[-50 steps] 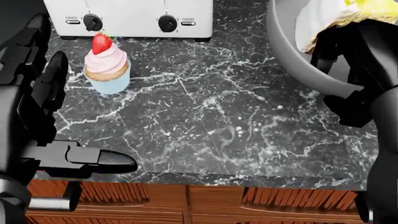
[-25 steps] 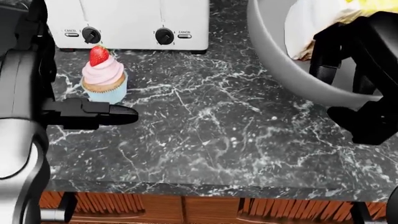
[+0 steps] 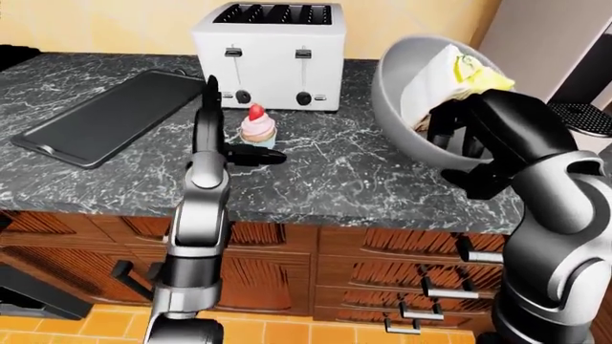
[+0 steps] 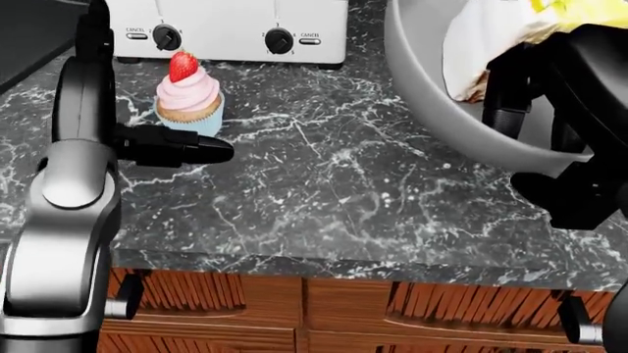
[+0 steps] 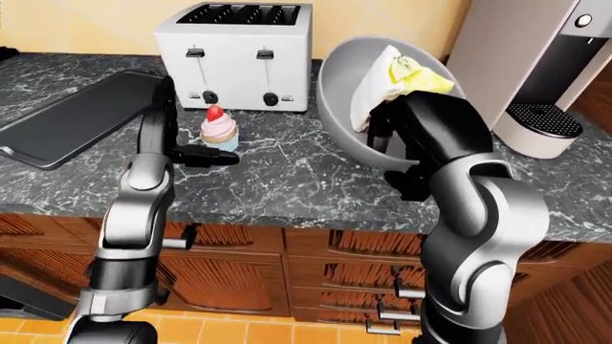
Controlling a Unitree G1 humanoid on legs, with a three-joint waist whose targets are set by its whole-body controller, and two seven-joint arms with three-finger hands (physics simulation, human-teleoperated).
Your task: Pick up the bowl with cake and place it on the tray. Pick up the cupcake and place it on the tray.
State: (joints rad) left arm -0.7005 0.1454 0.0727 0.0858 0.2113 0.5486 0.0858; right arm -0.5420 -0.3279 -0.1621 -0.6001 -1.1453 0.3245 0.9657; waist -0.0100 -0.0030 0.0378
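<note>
A grey bowl (image 3: 407,100) holding a white and yellow cake slice (image 3: 448,72) hangs tilted above the right part of the counter. My right hand (image 3: 461,152) is shut on its rim, fingers inside and thumb beneath. The pink cupcake (image 4: 188,92) with a strawberry on top stands on the counter just below the toaster in the head view. My left hand (image 3: 235,123) is open at the cupcake's left. One finger points up and the thumb (image 4: 186,151) lies along the counter just under the cupcake. The dark tray (image 3: 110,115) lies flat at the far left.
A white toaster (image 3: 272,54) stands close behind the cupcake. A coffee machine (image 5: 545,64) stands at the right end of the black marble counter (image 3: 325,179). Wooden drawers with handles sit below the counter's edge.
My left hand has risen from the counter's near edge to the cupcake's side, with the thumb now under it. The view has shifted slightly. The bowl stays in my right hand.
</note>
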